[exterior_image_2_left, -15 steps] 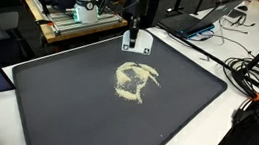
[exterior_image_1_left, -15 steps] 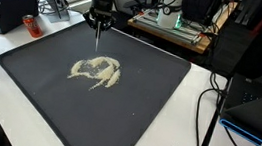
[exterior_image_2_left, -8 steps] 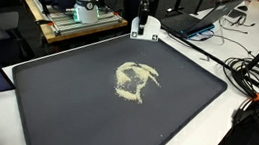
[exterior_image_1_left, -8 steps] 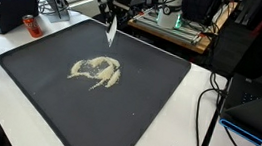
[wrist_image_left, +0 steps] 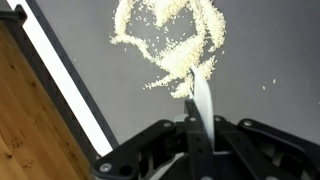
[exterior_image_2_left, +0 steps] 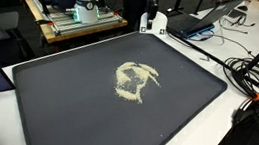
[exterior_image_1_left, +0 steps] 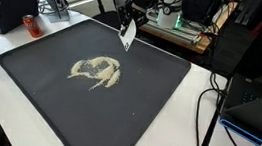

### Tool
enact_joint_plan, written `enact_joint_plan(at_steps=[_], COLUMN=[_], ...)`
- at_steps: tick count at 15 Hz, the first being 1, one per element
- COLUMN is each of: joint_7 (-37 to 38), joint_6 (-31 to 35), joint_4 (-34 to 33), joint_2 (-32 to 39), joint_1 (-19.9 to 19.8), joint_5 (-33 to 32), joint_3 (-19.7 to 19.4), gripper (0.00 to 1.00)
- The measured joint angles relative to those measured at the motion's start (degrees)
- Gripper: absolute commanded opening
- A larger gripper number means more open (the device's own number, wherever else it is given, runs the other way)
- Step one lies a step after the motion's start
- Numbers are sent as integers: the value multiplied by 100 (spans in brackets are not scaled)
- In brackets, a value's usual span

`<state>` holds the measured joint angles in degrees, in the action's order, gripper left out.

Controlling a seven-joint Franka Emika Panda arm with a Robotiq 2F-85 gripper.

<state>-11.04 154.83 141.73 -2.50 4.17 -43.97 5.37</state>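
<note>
Jaws of your black gripper (exterior_image_1_left: 131, 19) are closed on a thin white flat blade (wrist_image_left: 201, 95), raised above the large black mat (exterior_image_1_left: 136, 114) near its far edge. The pale rice-like grains (exterior_image_1_left: 96, 72) lie in a loose ring near the mat's middle. Gathering looks mostly done, I judge; a few stray grains beside the ring are left.

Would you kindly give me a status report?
Hand shut on white blade, near far edge of mat. Grain pile mid-mat, apart from blade. Nothing between them.

The gripper (wrist_image_left: 200, 130) is matte black, with 2 angular linkage fingers (wrist_image_left: 150, 140) and small round pivot bolts (wrist_image_left: 103, 168).
</note>
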Motion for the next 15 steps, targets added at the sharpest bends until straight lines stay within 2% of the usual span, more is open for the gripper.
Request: enact_joint_plan(at_steps=[7,11,15], joint_7=[60,665,1186], joint_6=[-45,-722,-1400], joint_4=[-6,-211,-513], joint_2=[13,41,275], joint_1=[18,146,441], joint_5=[-58,-419,-446], joint_3=[3,277,526], gripper=[1,1,1])
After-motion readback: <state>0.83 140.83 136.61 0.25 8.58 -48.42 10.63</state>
